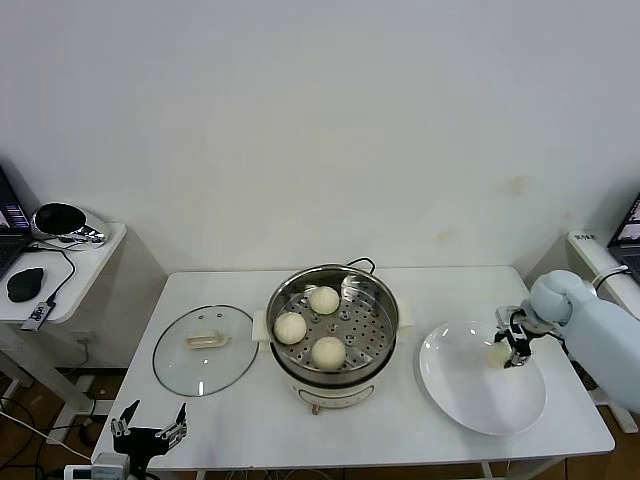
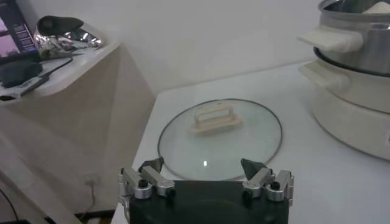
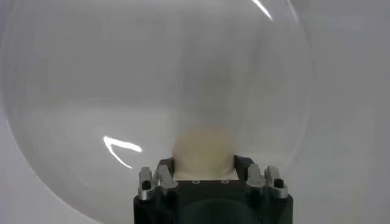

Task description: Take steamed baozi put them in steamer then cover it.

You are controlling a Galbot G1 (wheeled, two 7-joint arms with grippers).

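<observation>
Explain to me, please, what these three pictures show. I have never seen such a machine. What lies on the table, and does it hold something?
This is a robot with two arms; each ends in a gripper. One picture looks down from its head, the other two come from cameras on its wrists.

On the white table stands a steamer with three baozi inside. Its glass cover lies flat on the steamer's left. On the right is a white plate with a fourth baozi on it.

The right gripper is down at the plate with its fingers on either side of that bun. The left gripper waits open near the table's front edge, by the cover, holding nothing.
</observation>
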